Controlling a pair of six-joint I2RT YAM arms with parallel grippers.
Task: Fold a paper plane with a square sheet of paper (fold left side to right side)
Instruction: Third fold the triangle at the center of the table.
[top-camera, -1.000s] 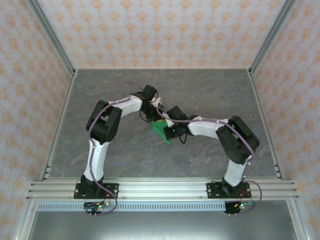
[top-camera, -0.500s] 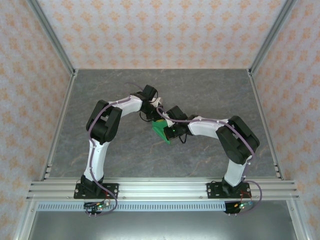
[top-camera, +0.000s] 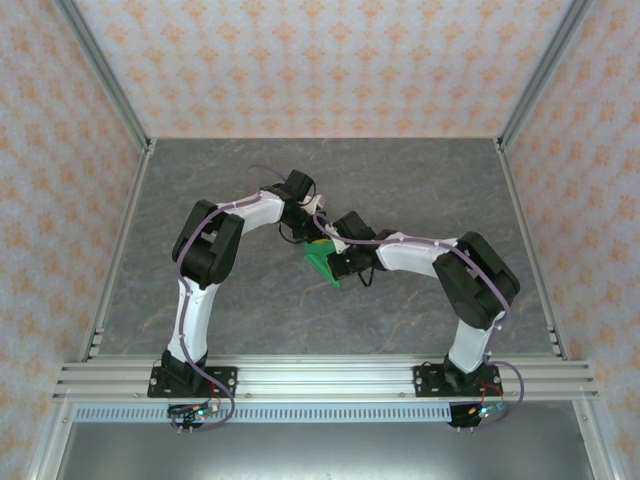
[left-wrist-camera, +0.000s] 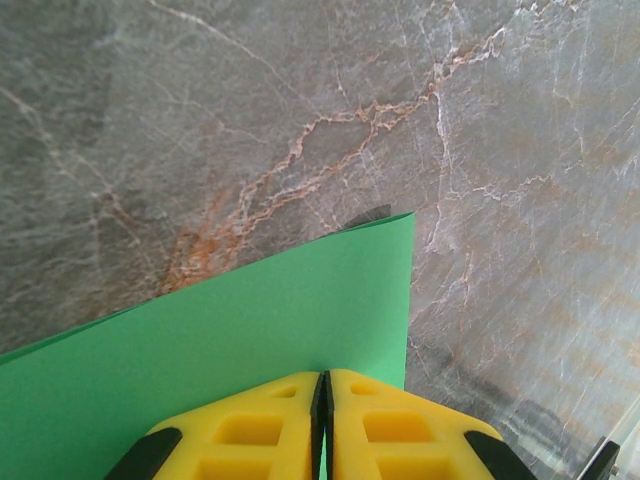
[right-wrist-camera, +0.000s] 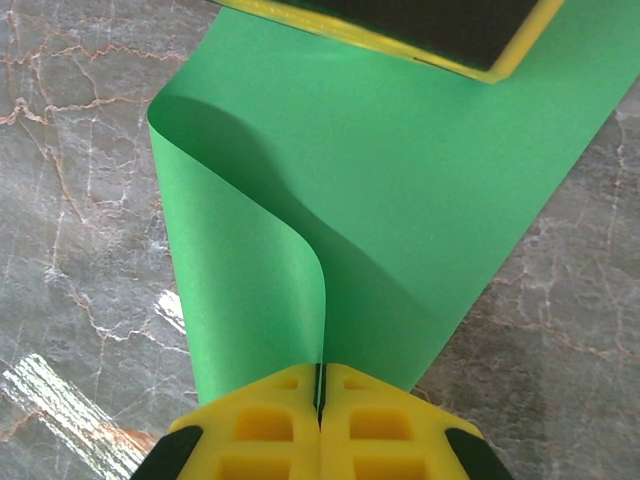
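The square sheet of paper (top-camera: 322, 262) is bright green and lying on the grey table between both arms at the middle of the top view. In the left wrist view the paper (left-wrist-camera: 250, 330) spreads flat ahead, and my left gripper (left-wrist-camera: 321, 378) is shut and pressing down on top of it beside a corner. Seen from the right wrist, the paper (right-wrist-camera: 400, 190) curls over on itself, with my right gripper (right-wrist-camera: 320, 372) shut on the curled edge. The left gripper's yellow-and-black finger (right-wrist-camera: 420, 30) shows at the sheet's far end.
The grey marbled tabletop (top-camera: 400, 180) lies below, bounded by aluminium rails (top-camera: 320, 380) at the front and patterned walls on three sides. Both arms crowd the middle; bare table lies behind and to either side.
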